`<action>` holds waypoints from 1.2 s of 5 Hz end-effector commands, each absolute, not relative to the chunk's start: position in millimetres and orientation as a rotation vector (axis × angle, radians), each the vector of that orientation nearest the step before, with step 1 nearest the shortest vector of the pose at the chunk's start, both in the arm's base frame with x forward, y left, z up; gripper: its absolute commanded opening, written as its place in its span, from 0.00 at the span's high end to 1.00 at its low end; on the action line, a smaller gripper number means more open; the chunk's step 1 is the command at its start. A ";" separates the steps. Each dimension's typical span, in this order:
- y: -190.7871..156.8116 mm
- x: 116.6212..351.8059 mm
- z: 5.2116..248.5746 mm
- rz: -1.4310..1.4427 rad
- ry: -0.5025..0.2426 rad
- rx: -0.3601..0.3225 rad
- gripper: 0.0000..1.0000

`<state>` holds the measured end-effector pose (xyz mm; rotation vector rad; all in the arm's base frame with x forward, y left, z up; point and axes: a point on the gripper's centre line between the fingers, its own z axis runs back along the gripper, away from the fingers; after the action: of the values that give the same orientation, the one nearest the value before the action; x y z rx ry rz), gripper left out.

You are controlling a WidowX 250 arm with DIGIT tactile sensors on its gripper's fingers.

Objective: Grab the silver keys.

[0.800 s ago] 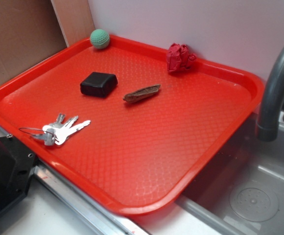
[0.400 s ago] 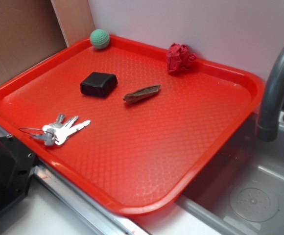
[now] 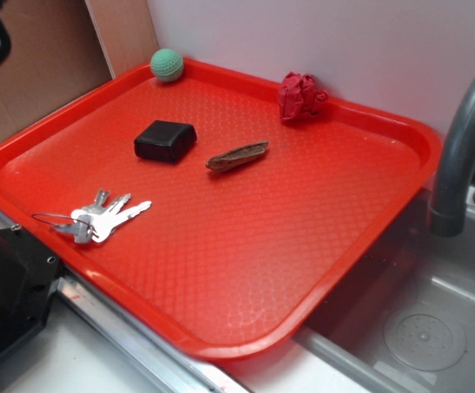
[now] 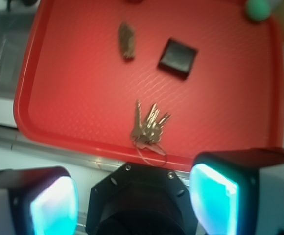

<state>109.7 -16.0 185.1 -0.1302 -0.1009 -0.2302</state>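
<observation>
Red tray (image 3: 319, 246), textured base, raised rim, sits on surface beside a grey sink (image 3: 434, 327) w/ dark curved tap (image 3: 459, 139).

Contents, clock positions per exterior view:
- Silver keys (image 3: 106, 217): abt 8 o'clock on tray, near the front-left rim. Blades fanned toward 3 o'clock; thin wire ring lies over the rim at the 9 o'clock side. Flat on tray, nothing touching them. Wrist view: keys (image 4: 149, 125) lie centre-frame, ring end toward 6 o'clock.
- Black square box (image 3: 165, 140): abt 10 o'clock, well apart from keys.
- Brown pod-like stick (image 3: 237, 155): near tray centre, just beside box at its 3 o'clock side, not touching.
- Green ball (image 3: 167, 64): 11 o'clock corner, against rim.
- Crumpled red paper (image 3: 301, 96): 1 o'clock, against back rim.

Pincer (image 4: 134, 200): partly in exterior view at top-left corner; in wrist view, spread wide, two glowing teal pads (image 4: 54, 208) at frame bottom, holding nothing, above the tray's near edge, apart from keys.
</observation>
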 end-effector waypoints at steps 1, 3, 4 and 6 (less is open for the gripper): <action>-29.3 117.5 139.6 -0.314 0.000 -0.161 0.00; -32.6 109.3 87.8 -0.369 0.046 -0.068 0.00; -27.8 102.9 75.0 -0.410 0.092 -0.028 0.00; -12.3 93.2 60.8 -0.460 0.120 0.035 0.00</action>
<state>93.7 -12.2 57.6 0.0346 0.1305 -0.4406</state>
